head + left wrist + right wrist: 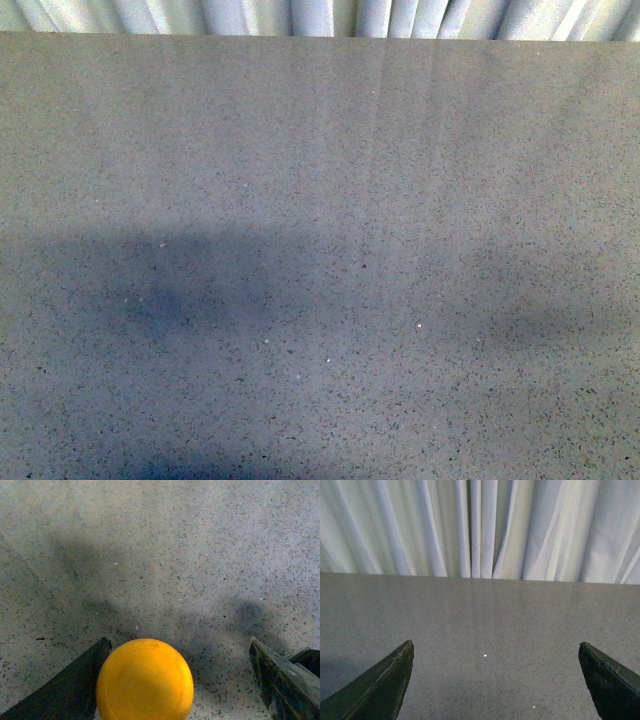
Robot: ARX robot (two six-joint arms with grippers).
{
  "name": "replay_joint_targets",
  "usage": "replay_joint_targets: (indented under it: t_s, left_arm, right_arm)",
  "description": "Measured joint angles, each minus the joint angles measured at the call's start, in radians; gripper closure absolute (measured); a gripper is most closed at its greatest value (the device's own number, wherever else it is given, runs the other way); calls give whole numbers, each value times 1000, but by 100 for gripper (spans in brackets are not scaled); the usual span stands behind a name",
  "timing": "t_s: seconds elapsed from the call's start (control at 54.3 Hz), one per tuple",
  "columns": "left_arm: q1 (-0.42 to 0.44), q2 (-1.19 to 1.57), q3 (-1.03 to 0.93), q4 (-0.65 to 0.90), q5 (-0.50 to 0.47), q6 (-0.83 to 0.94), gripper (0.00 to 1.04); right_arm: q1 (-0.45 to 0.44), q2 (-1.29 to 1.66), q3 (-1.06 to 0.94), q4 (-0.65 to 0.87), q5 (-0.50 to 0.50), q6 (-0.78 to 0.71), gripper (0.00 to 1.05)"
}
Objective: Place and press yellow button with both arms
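Grey speckled counter [320,200] fills the front view, with a white curtain [320,15] along its far edge. Two soft shadows lie on the near half, the darker one on the left.

Left end effector [178,640]: pitched steeply down at the counter and released, with the fingers wide apart. The button [145,680] sits between them, and only its round yellow cap shows, seen from above. The cap's edge is touching or just beside one finger [75,690]. There is a clear gap to the other finger [280,680], so nothing is clamped. The body under the cap is hidden, and I can't tell if it stands on the counter.

Right end effector [495,644]: held near level and low over the counter, aimed across it at the curtain. It is also released, with both fingers [380,685] spread to the frame edges and only bare counter between them.
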Motion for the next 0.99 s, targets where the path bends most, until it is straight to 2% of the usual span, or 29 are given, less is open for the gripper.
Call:
replay_joint_targets:
  t_s: [0.111,0.313,0.479,0.534,0.626,0.995]
  left_arm:
    - [-1,3,-2,1,0,4,29]
    - [-1,11,-2,4,0,9,45]
    - [-2,13,-2,6,0,12,65]
    - [-2,13,-2,6,1,13,69]
    - [-2,15,-2,6,5,14,72]
    - [5,11,-2,0,19,14,72]
  right_arm:
    - [0,0,0,0,0,0,9]
    - [0,0,0,0,0,0,9]
    - [0,0,0,0,0,0,9]
    - [0,0,0,0,0,0,9]
    - [0,0,0,0,0,0,9]
    - [0,0,0,0,0,0,9]
